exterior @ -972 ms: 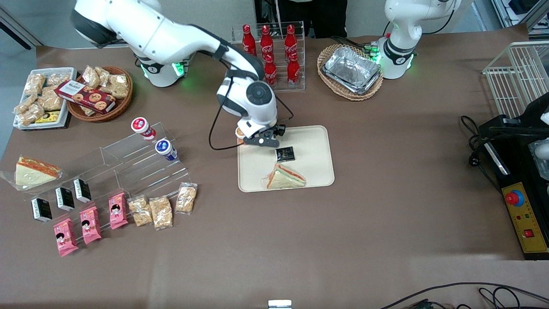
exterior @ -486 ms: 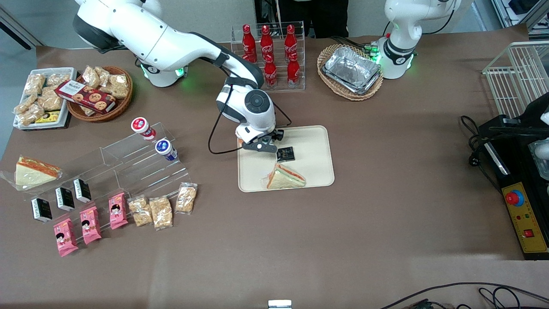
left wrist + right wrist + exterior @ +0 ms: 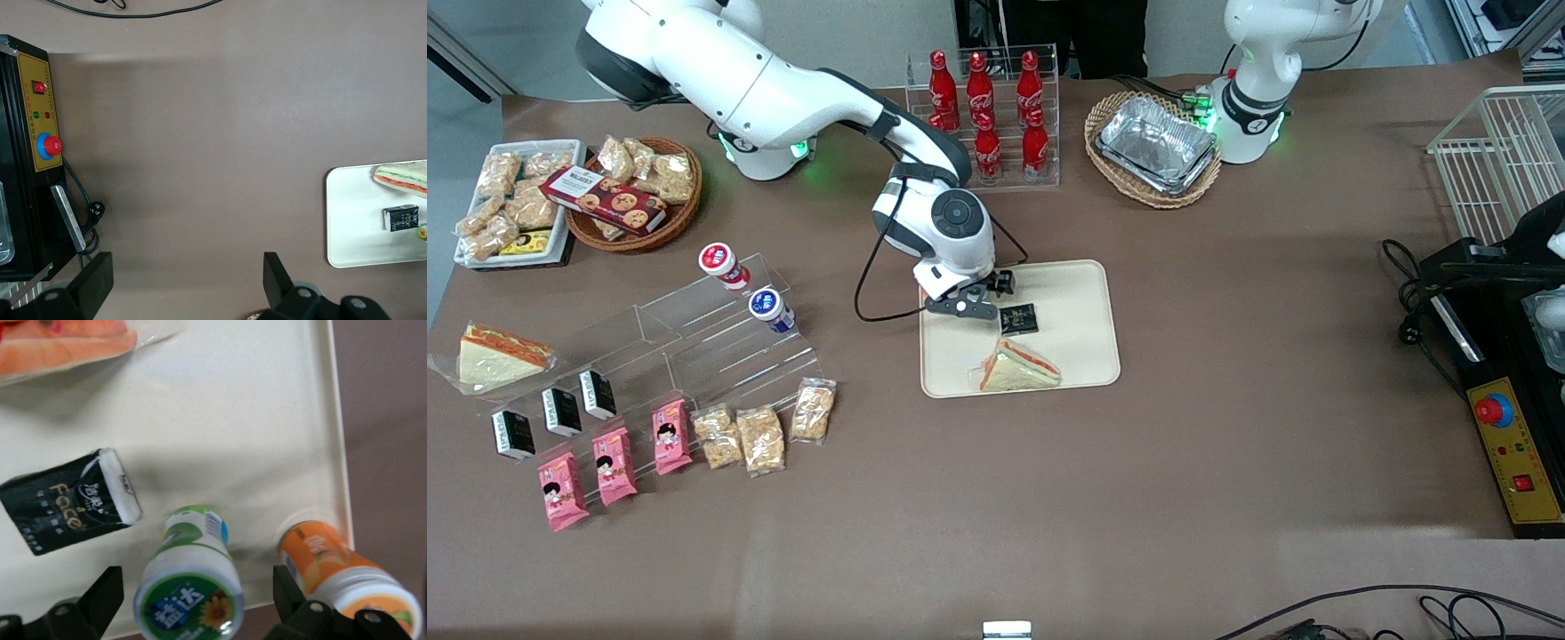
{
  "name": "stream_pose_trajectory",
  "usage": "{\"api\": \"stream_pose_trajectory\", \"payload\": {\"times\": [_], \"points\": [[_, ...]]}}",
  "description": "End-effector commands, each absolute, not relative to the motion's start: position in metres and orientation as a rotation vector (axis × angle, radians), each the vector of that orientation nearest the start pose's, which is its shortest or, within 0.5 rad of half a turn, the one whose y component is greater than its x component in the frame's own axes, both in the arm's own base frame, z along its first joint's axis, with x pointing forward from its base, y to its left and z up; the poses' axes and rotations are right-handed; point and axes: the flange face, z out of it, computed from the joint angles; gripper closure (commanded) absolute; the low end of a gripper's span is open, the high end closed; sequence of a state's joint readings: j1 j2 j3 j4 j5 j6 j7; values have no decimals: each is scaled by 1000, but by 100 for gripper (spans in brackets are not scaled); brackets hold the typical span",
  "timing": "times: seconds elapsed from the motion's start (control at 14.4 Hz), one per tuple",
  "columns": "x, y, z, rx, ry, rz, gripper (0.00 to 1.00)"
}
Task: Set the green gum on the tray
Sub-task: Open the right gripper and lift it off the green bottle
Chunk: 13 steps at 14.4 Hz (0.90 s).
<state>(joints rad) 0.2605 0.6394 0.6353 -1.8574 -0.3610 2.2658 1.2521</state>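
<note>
On the tray [image 3: 1080,347] you have one sandwich [image 3: 1018,369], one black packet [image 3: 1018,318], one green gum [image 3: 190,587] and one orange canister [image 3: 347,577], with one pincer [image 3: 963,307] spread above them. Off the tray, you have six cola bottles [image 3: 987,98] and three pink packs [image 3: 614,467].

Robot lab w/ mock shop setup. Snacks on acrylic display steps [image 3: 720,342], cola bottles [image 3: 985,107] racked. E-stop box [image 3: 1513,462], loose cables.

The right arm [image 3: 783,80] was glossy white with dark grey joint bands, a green-lit base, a looping black cable, and a black gripper [image 3: 971,302].
</note>
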Motion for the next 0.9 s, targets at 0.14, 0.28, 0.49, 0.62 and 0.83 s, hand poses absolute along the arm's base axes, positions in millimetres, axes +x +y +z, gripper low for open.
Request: {"api": "stream_pose_trajectory", "payload": {"times": [0.14, 0.28, 0.49, 0.62, 0.83], "points": [[434, 438, 324, -3280, 220, 84, 0], [443, 424, 391, -3275, 309, 84, 0], [469, 377, 490, -3236, 194, 194, 0], [503, 312, 543, -3166, 166, 245, 0], [538, 202, 581, -3158, -4, 172, 0]]}}
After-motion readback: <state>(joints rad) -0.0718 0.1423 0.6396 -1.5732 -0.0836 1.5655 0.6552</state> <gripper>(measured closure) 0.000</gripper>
